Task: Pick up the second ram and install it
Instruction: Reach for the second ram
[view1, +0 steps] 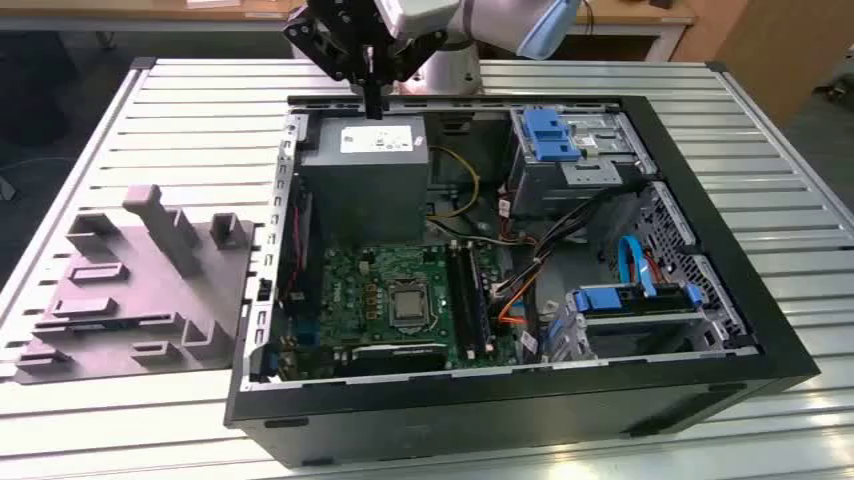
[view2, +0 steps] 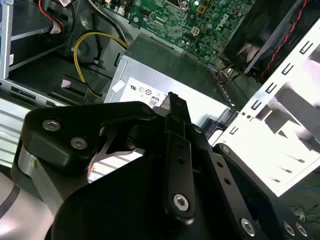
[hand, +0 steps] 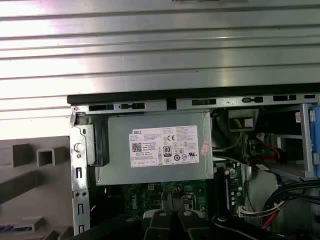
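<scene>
While the gripper (view1: 374, 106) hangs over the power supply (view1: 363, 165) at the rear of the open computer case (view1: 747, 330), I see its fingers pressed together. What I take for the second ram (hand: 14, 228) is a bluish strip lying on the grey tray (view1: 127, 335), well apart from the gripper.

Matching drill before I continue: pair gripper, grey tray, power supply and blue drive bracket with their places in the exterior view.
1 gripper
2 grey tray
3 power supply
4 blue drive bracket

A on the table, the exterior view's left of the case
B in the case, toward the exterior view's right
C above the case's far rim
D in the case, beyond the green board

Pairs: 1-C, 2-A, 3-D, 4-B
</scene>
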